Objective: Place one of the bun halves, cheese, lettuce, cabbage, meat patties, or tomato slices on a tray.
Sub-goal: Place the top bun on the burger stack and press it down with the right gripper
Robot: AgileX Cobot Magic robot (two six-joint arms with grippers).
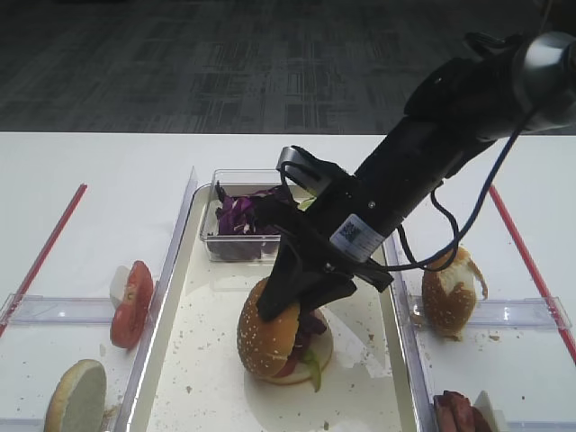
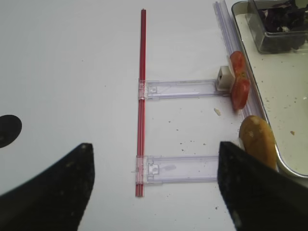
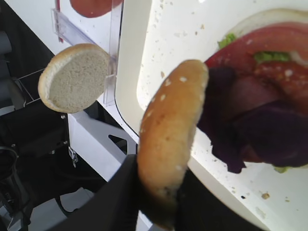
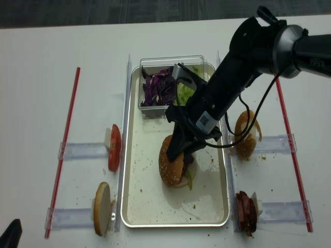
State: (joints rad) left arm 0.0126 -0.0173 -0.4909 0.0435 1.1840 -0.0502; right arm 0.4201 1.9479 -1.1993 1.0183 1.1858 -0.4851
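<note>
My right gripper (image 1: 301, 292) is shut on the golden, sesame-dotted bun top (image 1: 265, 333), gripping its rim so that it stands on edge (image 3: 171, 130). The bun top leans against the left side of a stack on the cream tray (image 1: 198, 378). That stack shows a tomato slice (image 3: 269, 41), lettuce (image 3: 269, 57) and purple cabbage (image 3: 269, 134). Over the bare table left of the tray, my left gripper (image 2: 154, 183) is open with nothing between its fingers.
A clear tub (image 4: 158, 88) of cabbage and lettuce sits at the tray's far end. Left of the tray, tomato slices (image 1: 132, 304) and a pale bun half (image 1: 76, 396) stand on clear holders. On the right are a torn bun (image 1: 448, 297) and meat patties (image 4: 245, 212). Red strips (image 1: 45, 252) run along both sides.
</note>
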